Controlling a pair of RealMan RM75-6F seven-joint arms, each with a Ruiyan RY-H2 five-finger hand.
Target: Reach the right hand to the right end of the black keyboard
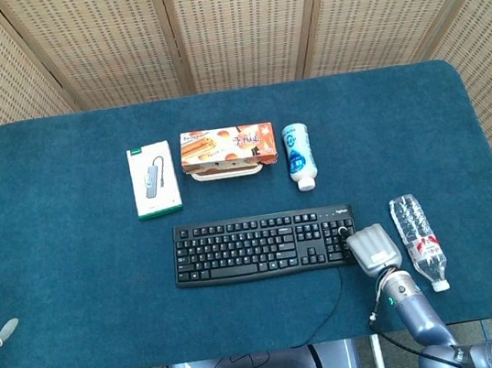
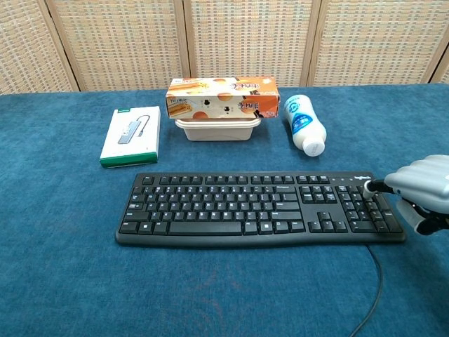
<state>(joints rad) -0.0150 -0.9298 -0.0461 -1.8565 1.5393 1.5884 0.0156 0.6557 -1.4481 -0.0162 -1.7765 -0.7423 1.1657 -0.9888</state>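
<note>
The black keyboard (image 1: 265,246) (image 2: 259,208) lies flat across the middle of the blue tablecloth. My right hand (image 1: 371,248) (image 2: 424,184) sits at its right end, knuckles up. Its white fingertip touches the number pad's upper right keys, and the other fingers curl down beside the keyboard's right edge. I see nothing held in it. Of my left hand (image 1: 4,331), only pale fingertips show at the far left edge of the head view, spread apart and empty, far from the keyboard.
A clear water bottle (image 1: 420,241) lies just right of my right hand. Behind the keyboard are a white bottle (image 1: 298,155) (image 2: 305,124), an orange snack box (image 1: 227,147) (image 2: 222,97) on a white tray (image 2: 217,130), and a boxed adapter (image 1: 154,179) (image 2: 130,135). The keyboard cable (image 2: 372,295) runs toward the front edge.
</note>
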